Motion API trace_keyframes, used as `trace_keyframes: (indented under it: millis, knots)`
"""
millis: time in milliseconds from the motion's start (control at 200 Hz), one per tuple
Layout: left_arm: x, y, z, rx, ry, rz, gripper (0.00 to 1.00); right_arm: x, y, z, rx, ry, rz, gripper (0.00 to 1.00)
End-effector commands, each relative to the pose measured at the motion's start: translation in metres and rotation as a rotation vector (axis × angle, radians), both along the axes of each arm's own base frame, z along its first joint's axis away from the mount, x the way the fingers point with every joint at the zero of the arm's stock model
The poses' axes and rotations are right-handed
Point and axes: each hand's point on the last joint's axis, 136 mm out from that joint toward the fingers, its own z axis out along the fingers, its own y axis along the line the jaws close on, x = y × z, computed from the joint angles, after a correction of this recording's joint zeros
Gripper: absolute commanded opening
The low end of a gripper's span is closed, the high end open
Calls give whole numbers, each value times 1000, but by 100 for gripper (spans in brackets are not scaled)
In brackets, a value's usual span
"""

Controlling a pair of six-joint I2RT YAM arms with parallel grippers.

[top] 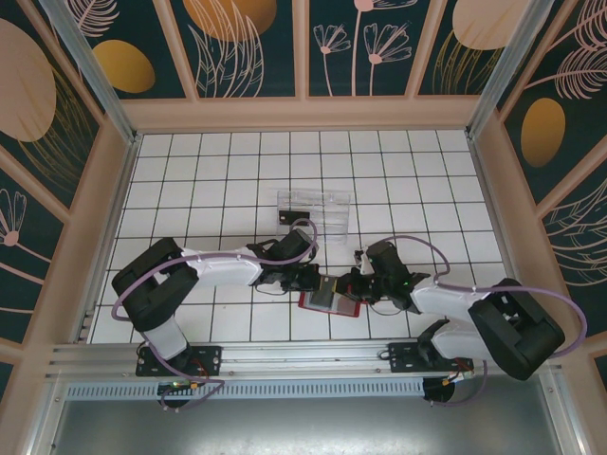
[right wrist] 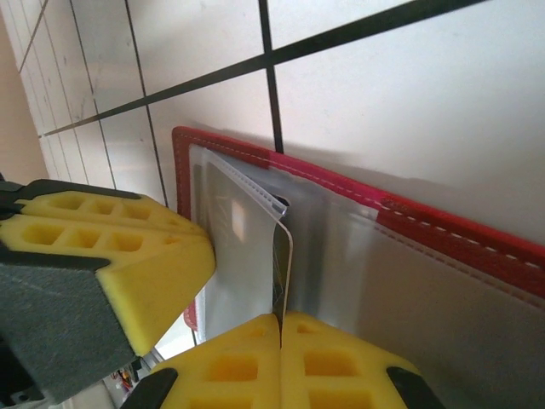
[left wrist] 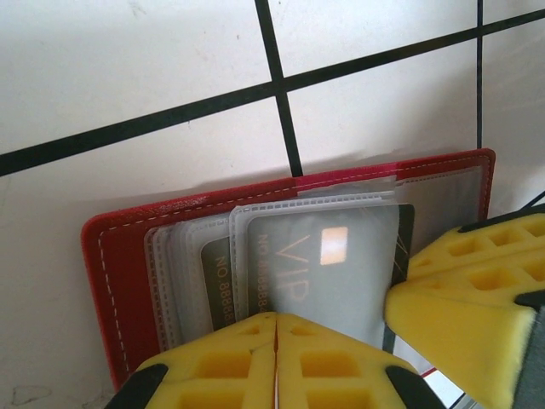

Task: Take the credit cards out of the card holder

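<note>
The card holder (left wrist: pixel 128 256) lies open and flat on the white tiled table (top: pixel 190 171), at about 6 o'clock from the table's middle, between the two arms. The front credit card (left wrist: pixel 332 273) sits in a clear sleeve and is partly drawn out.

We see the right pincer (right wrist: pixel 281 328) closed tight on that card's edge at the holder's 3 o'clock side, and we judge it is ready to slide the card out sideways. The left pincer (left wrist: pixel 277 328) is slightly open, its tips at the sleeves' lower border, at 6 o'clock in its own view. That probably pins the holder so it does not travel with the card. We cannot tell whether it pinches the plastic or only presses on it.

The card reads "VIP" in gold below a gold chip, with "NO 8888" running along its side. A second card (left wrist: pixel 215 277) behind shows the same number start.

A clear ridged tray (top: pixel 315 210) stands at 12 o'clock from the holder, apart from it.
</note>
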Motion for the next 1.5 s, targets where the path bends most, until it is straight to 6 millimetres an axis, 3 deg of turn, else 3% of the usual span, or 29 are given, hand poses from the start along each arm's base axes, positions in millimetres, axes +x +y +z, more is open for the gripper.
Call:
trace_keyframes:
  millis: [0, 530, 636, 836, 1051, 1356, 1496]
  knots:
    - [-3, 34, -19, 123, 19, 54, 9, 3, -10, -4, -46, -17, -16, 2]
    - [-7, 45, -25, 146, 33, 72, 9, 0, -25, -14, -141, 0, -7, 2]
    - [-3, 40, -18, 124, 16, 68, 9, 4, -18, -4, -107, -43, 28, 1]
    - [8, 31, 15, 64, -63, 73, 9, 13, 2, 14, -27, -90, 87, 2]
    - [1, 31, 8, 60, -23, 59, 9, 15, 8, 9, -22, -68, 112, 2]
    - [-1, 14, 9, -7, 9, 32, 8, 13, 8, 6, -30, -60, 115, 2]
    - [-2, 13, 6, 2, 18, 24, 14, 13, 8, 5, -31, -60, 114, 2]
